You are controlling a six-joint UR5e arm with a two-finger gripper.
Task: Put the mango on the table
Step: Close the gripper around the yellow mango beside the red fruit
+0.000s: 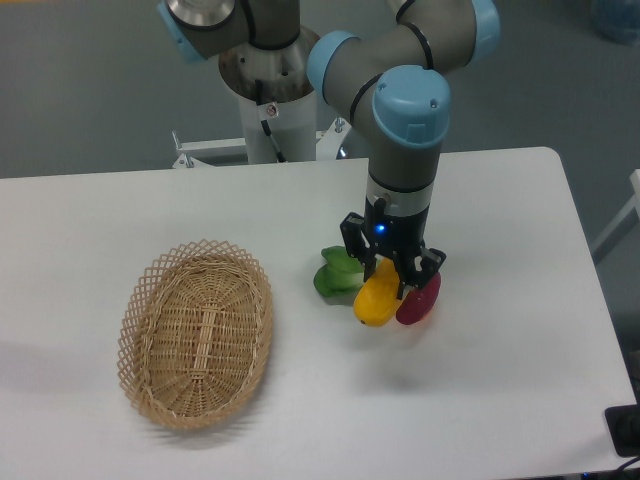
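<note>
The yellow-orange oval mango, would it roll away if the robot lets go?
Probably a little: the smooth yellow-orange oval mango looks rounded, so it may rock or roll. The dark red oval piece and green leafy vegetable beside it might stop it.

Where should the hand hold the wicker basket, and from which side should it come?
Grip the wicker basket at its rim, on one long side, coming straight down from above. The basket is a shallow oval lying flat and open, so its thin woven rim is probably the only part narrow enough for the hand. It holds nothing.
</note>
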